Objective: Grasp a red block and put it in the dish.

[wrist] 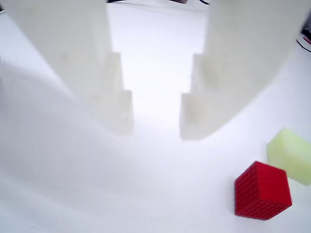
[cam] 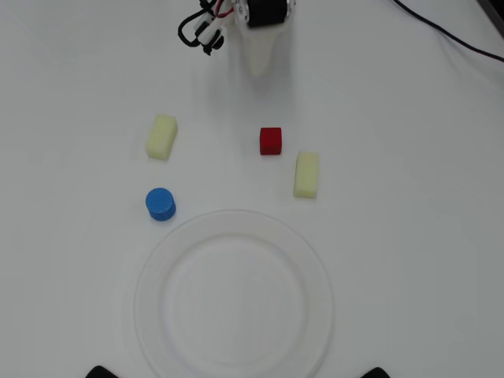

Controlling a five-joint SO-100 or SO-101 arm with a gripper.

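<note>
The fingers point(wrist: 156, 119) stand narrowly apart and hold nothing, not yet over the red block point(cam: 270, 141), which sits on the surface beyond the dish point(cam: 157, 268), because the approach seems unfinished

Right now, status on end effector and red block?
End effector open, empty. Red block on table, outside the dish. Path clear; yellow block beside it.

red block point(cam: 270, 141) – bright red with gridded faces, white dish point(cam: 233, 293), blue cylinder point(cam: 161, 204), pale yellow blocks point(cam: 306, 174)
</note>
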